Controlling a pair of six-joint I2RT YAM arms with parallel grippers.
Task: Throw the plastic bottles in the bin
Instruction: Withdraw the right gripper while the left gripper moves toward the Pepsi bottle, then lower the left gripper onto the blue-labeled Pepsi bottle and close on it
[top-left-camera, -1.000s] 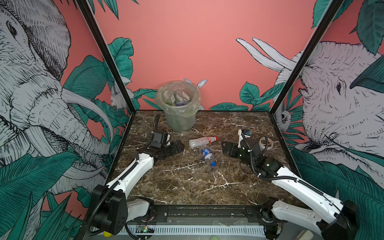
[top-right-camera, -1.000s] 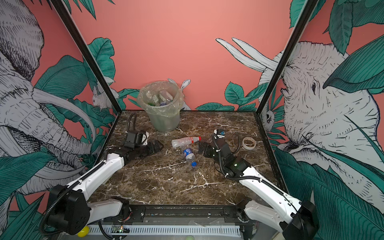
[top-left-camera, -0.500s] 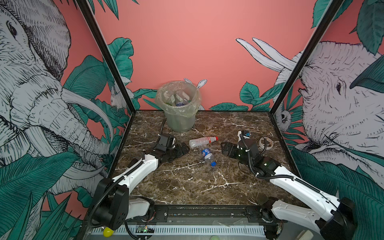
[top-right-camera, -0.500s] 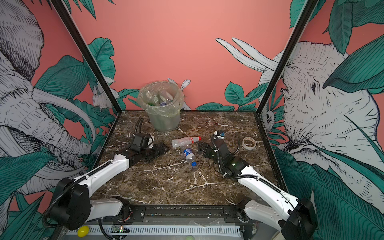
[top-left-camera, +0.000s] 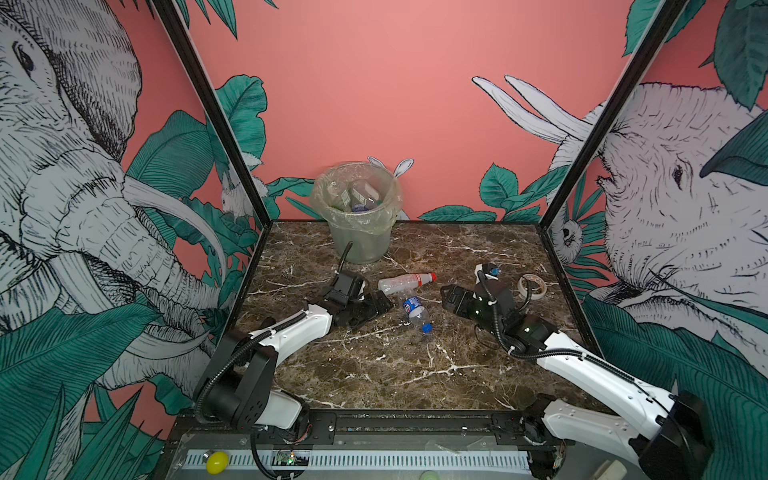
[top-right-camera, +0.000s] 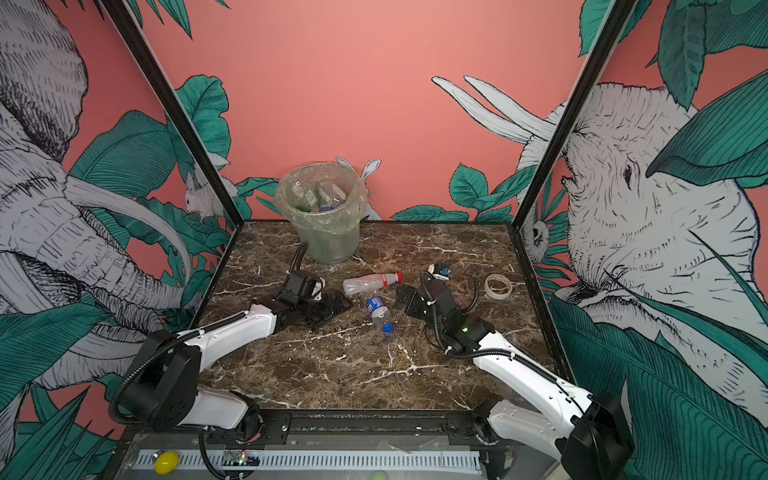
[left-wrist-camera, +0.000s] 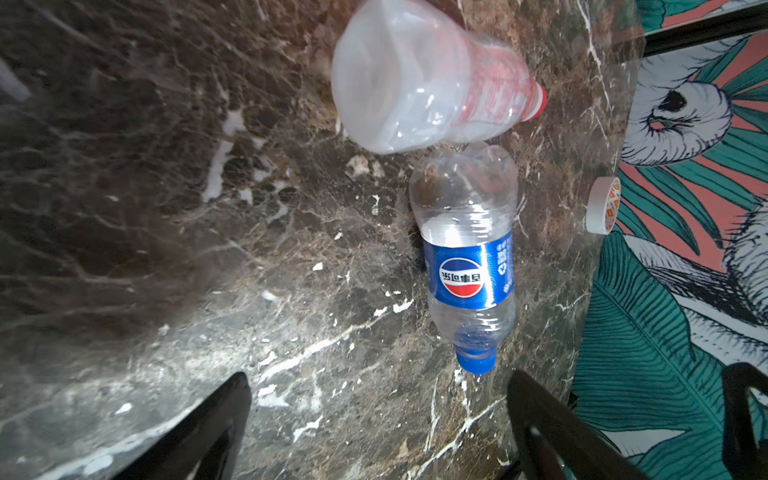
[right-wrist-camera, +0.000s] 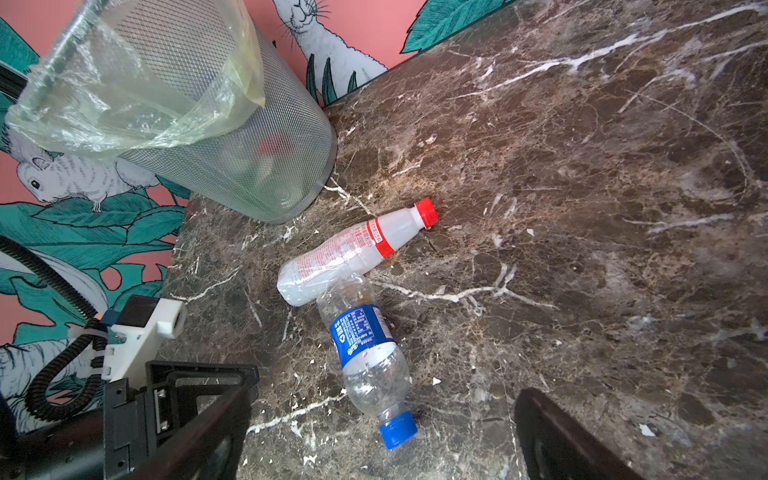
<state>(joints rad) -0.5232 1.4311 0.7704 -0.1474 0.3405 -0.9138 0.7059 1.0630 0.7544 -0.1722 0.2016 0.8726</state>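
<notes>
- Two bottles touch, 5 o'clock of the bin (top-left-camera: 362, 246): red-capped bottle (top-left-camera: 404, 282), blue-capped bottle (top-left-camera: 415, 311).
- Your left pincer (top-left-camera: 376, 306), their 9 o'clock: wide, empty.
- Right pincer (top-left-camera: 451, 297), 3 o'clock: wide, empty.

Dark brown, white-veined marble tabletop (top-left-camera: 374, 365) bearing four items: a round grey-green bin with a clear bag liner (top-left-camera: 362, 245) at the rear; a clear red-capped plastic bottle (top-left-camera: 405, 282) and a clear blue-labelled, blue-capped plastic bottle (top-left-camera: 413, 309), lying flat and touching, at centre; a beige ring of tape (top-left-camera: 533, 296) near the right edge.
</notes>
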